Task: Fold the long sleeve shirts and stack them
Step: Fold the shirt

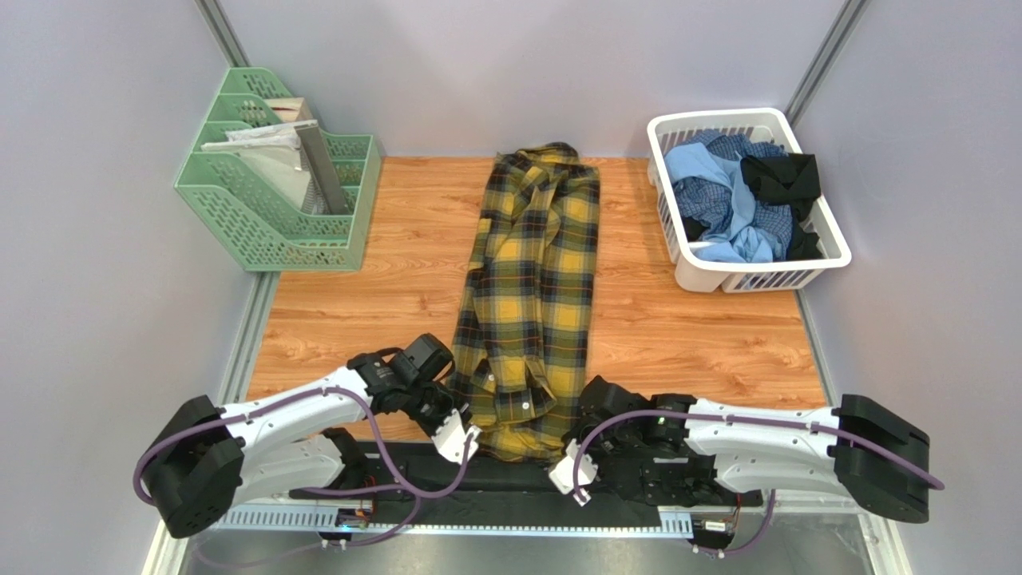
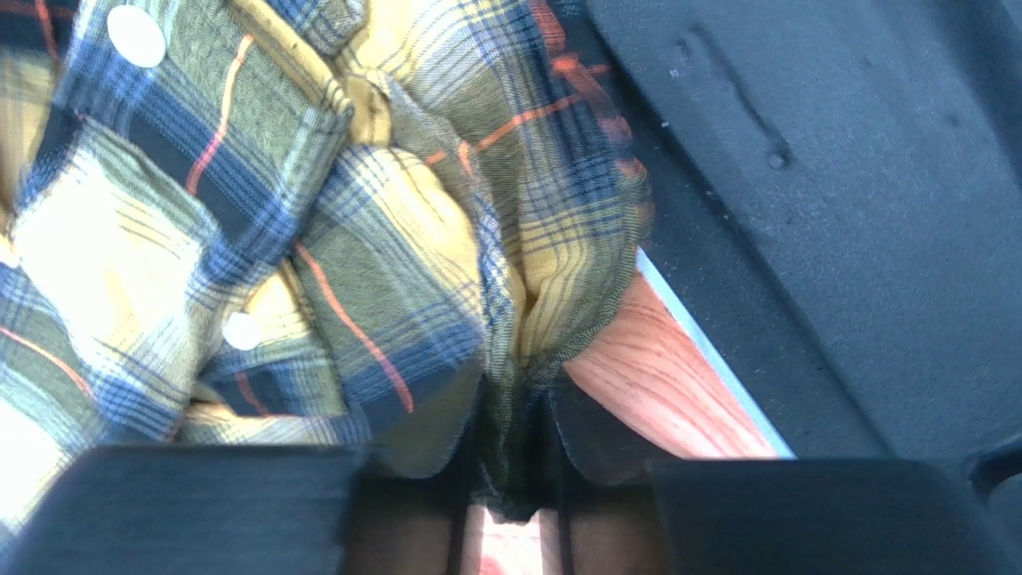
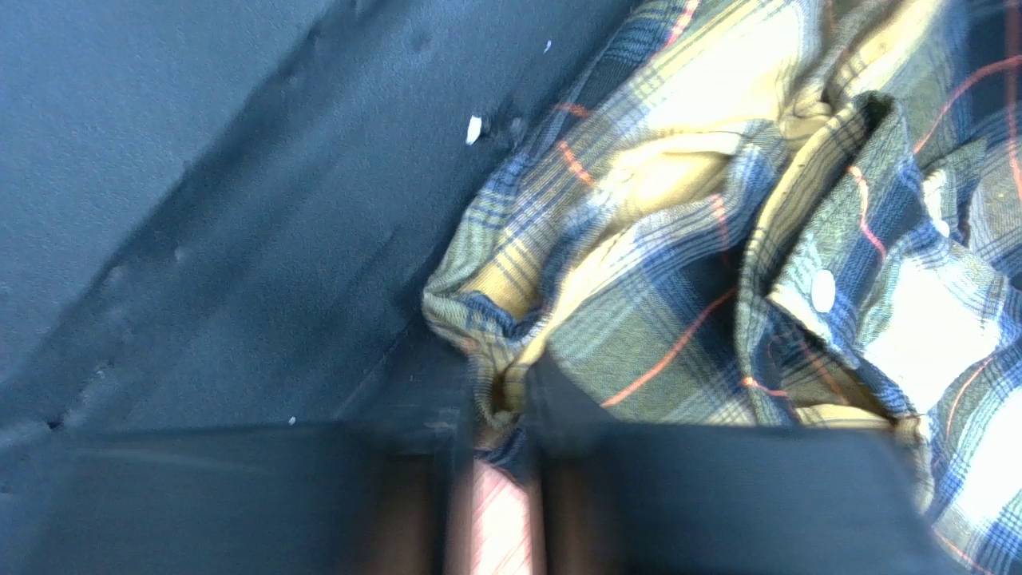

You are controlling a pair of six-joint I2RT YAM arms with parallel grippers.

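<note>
Plaid shirt point(image 1: 534, 282) pinched at its near hem, both sides!
My left gripper point(image 2: 516, 437) and right gripper point(image 3: 498, 419) each clamp narrowly on hem cloth; it lies lengthwise down the wooden surface point(image 1: 342, 318).

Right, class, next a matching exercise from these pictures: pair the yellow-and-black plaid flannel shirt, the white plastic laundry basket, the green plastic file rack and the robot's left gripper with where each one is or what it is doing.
Things
1. yellow-and-black plaid flannel shirt
2. white plastic laundry basket
3. green plastic file rack
4. left gripper

Places or states
A. far left corner, holding papers
B. closed on the shirt's near edge
C. stretched lengthwise down the middle of the wooden table
D. far right, holding blue and black clothes

Pairs: 1-C, 2-D, 3-A, 4-B
</note>
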